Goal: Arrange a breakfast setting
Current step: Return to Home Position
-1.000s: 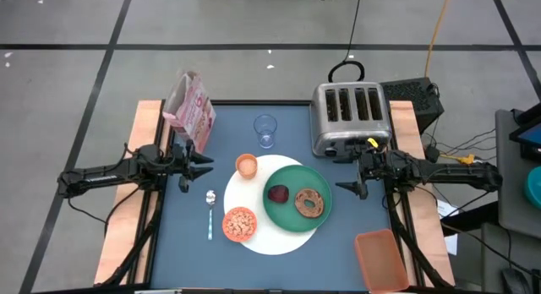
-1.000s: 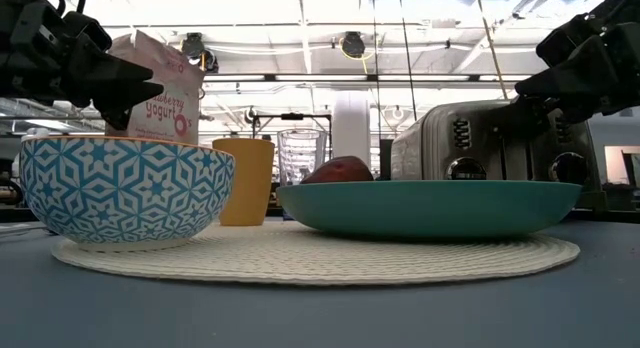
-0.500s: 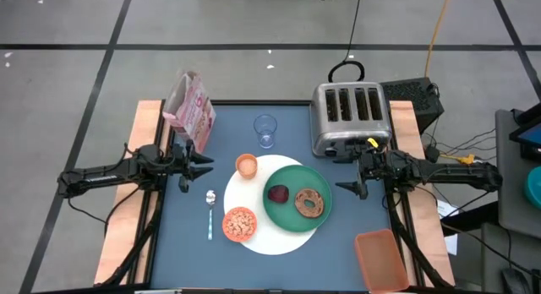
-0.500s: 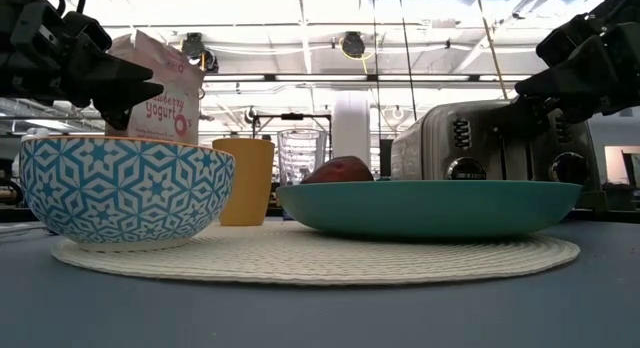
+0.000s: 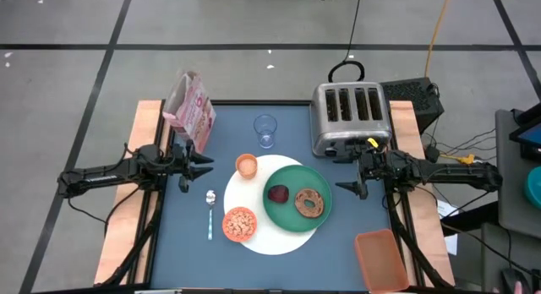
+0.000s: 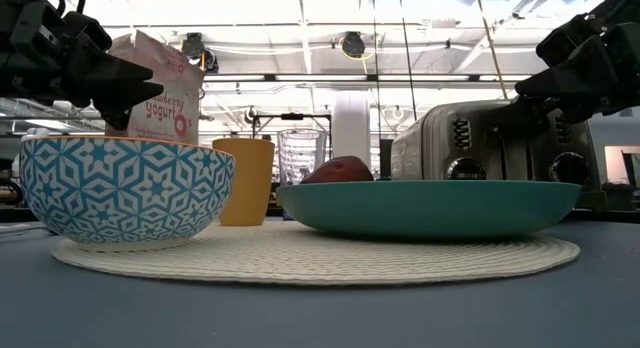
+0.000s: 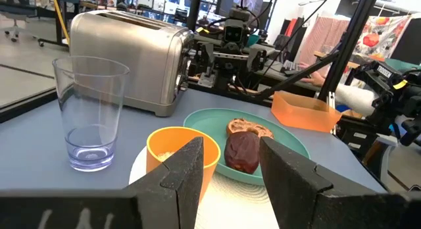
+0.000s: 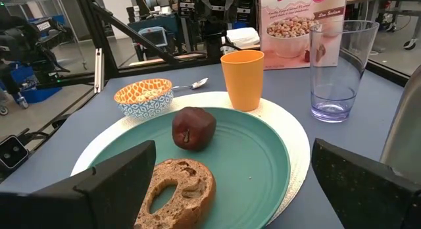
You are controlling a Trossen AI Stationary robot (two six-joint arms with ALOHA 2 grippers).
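A white round disc (image 5: 272, 240) lies on the dark table. The green plate (image 5: 289, 215) rests on it and carries a brown bagel (image 5: 309, 202) and a dark red fruit (image 5: 278, 193). The orange bowl (image 5: 239, 224) and orange cup (image 5: 246, 166) stand on the disc's left edge. The metal spoon (image 5: 210, 211) lies left of the disc. The clear glass (image 5: 265, 131) stands farther back. My left gripper (image 5: 196, 169) is open and hovers left of the cup; it also shows in its wrist view (image 7: 230, 170). My right gripper (image 5: 348, 186) is open and hovers right of the plate (image 8: 233, 150).
A metal toaster (image 5: 349, 118) stands at the back right. A pink cereal box (image 5: 189, 110) stands at the back left. An orange container (image 5: 380, 258) lies at the near right corner. Bare table shows between the spoon and the left edge.
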